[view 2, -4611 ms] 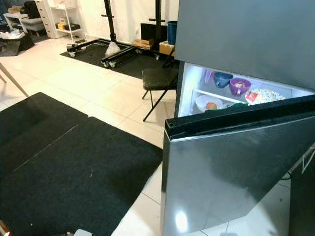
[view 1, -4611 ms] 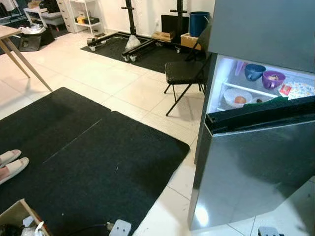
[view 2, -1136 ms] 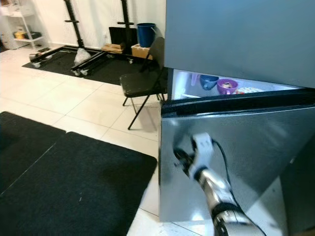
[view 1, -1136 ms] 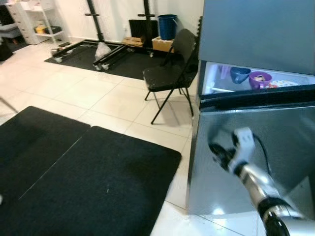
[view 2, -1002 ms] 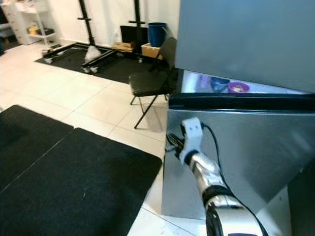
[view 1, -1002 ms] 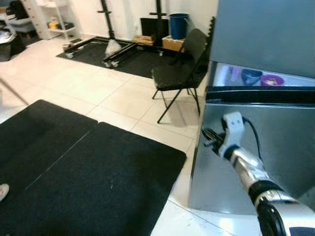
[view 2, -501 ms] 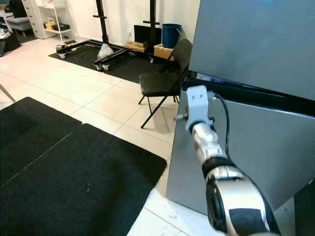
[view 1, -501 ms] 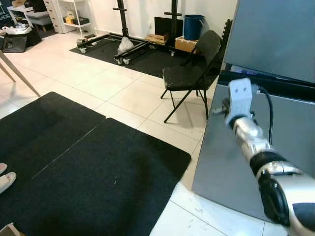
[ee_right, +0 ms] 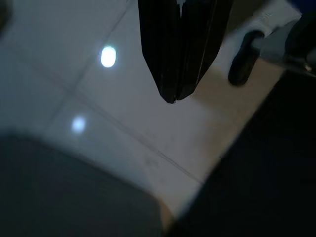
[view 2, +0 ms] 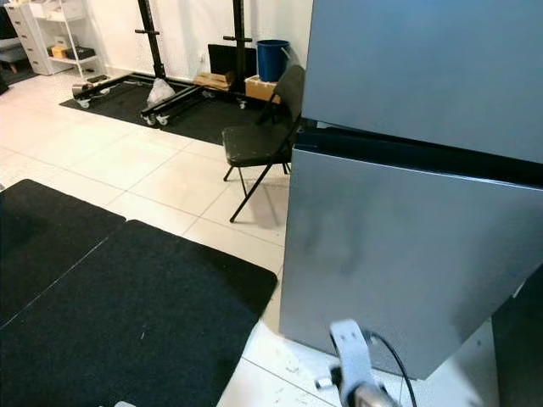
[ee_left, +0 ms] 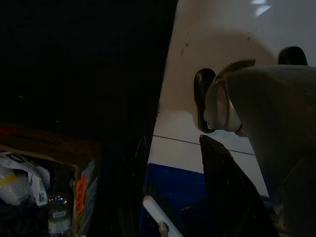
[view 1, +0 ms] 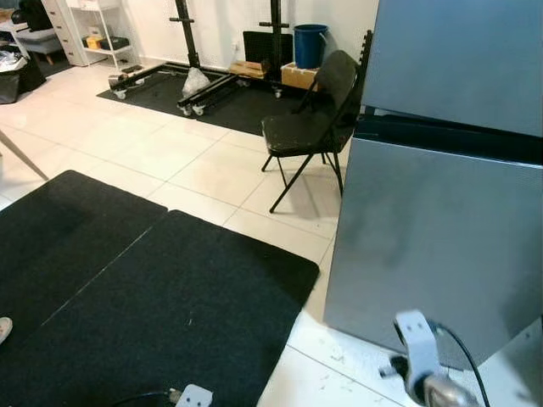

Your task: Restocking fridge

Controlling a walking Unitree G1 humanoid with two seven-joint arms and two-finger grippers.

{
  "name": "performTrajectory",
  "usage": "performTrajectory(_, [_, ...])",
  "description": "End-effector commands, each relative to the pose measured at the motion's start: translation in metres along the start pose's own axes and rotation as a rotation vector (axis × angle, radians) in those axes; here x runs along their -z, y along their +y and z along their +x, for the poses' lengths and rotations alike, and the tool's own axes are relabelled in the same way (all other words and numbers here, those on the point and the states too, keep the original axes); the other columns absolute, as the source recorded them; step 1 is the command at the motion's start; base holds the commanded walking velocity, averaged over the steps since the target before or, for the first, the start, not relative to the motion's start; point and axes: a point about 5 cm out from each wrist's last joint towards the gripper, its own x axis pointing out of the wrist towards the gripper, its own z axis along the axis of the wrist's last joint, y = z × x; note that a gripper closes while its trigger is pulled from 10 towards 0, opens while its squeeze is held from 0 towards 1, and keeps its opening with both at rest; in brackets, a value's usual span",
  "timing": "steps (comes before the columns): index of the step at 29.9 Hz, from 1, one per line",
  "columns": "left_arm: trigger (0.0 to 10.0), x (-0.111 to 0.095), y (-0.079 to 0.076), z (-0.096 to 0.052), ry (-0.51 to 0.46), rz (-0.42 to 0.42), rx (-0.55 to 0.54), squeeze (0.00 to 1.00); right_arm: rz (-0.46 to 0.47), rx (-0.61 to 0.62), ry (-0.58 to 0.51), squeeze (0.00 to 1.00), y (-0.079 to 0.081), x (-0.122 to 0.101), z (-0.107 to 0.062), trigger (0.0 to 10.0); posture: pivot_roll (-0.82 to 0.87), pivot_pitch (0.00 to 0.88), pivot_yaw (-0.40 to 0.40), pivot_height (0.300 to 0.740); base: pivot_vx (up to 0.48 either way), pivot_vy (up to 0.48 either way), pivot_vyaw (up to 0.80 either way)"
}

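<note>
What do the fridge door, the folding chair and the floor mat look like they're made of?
Fridge door: brushed grey metal or a metal-look finish, smooth with soft reflections. Folding chair: thin black tube legs, probably metal, and a matte black seat that may be padded vinyl. Floor mat: black, dull and slightly textured, likely rubber or foam; it lies flat on glossy pale tiles.

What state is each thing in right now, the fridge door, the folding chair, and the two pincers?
Fridge door: shut.
Folding chair: unfolded, upright, seat bare.
Right pincer: fingers shut, holding nothing, lowered over the floor tiles.
Left pincer: hanging idle in shade.
</note>
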Motion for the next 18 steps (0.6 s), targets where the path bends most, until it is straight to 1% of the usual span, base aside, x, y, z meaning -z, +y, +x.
performTrajectory(1, [10.0,-0.001,-0.007,0.002,0.011,-0.003,0.011,0.0,0.046,0.033,0.032,0.0,-0.006,0.011,-0.004,10.0,-0.01,0.0,-0.034,0.74,0.0,0.0,0.0])
performTrajectory(2, [10.0,-0.004,-0.009,0.003,0.006,-0.006,0.011,0.0,0.059,0.05,0.074,0.0,-0.009,0.026,-0.008,10.0,0.0,0.0,-0.039,0.74,0.0,0.0,0.0])
performTrajectory(3, [10.0,-0.004,-0.009,0.003,0.006,-0.006,0.011,0.0,0.059,0.05,0.074,0.0,-0.009,0.026,-0.008,10.0,0.0,0.0,-0.039,0.74,0.0,0.0,0.0])
performTrajectory(4, [10.0,-0.008,-0.011,0.005,-0.002,-0.009,0.012,0.0,0.074,0.076,0.132,0.0,-0.012,0.044,-0.014,10.0,0.0,0.0,-0.038,0.74,0.0,0.0,0.0])
performTrajectory(5, [10.0,-0.008,-0.011,0.005,-0.002,-0.009,0.012,0.0,0.074,0.076,0.132,0.0,-0.012,0.044,-0.014,10.0,0.0,0.0,-0.038,0.74,0.0,0.0,0.0])
performTrajectory(6, [10.0,-0.01,-0.013,0.005,-0.006,-0.009,0.018,0.0,0.089,0.096,0.167,0.0,-0.015,0.055,-0.019,10.0,0.0,0.0,-0.04,0.74,0.0,0.0,0.0])
performTrajectory(12, [10.0,-0.008,-0.016,0.005,0.003,-0.009,0.027,0.0,0.116,0.127,0.203,0.0,-0.017,0.068,-0.024,10.0,0.0,0.0,-0.039,0.74,0.0,0.0,0.0])
performTrajectory(14, [10.0,-0.005,-0.016,0.005,0.011,-0.013,0.033,0.0,0.136,0.138,0.194,0.0,-0.019,0.067,-0.024,10.0,0.0,0.0,-0.036,0.74,0.263,0.0,0.0])
performTrajectory(18, [10.0,-0.003,-0.015,0.005,0.017,-0.016,0.033,0.0,0.144,0.147,0.188,0.0,-0.02,0.064,-0.023,10.0,0.0,0.0,-0.032,0.74,0.287,0.0,0.0])
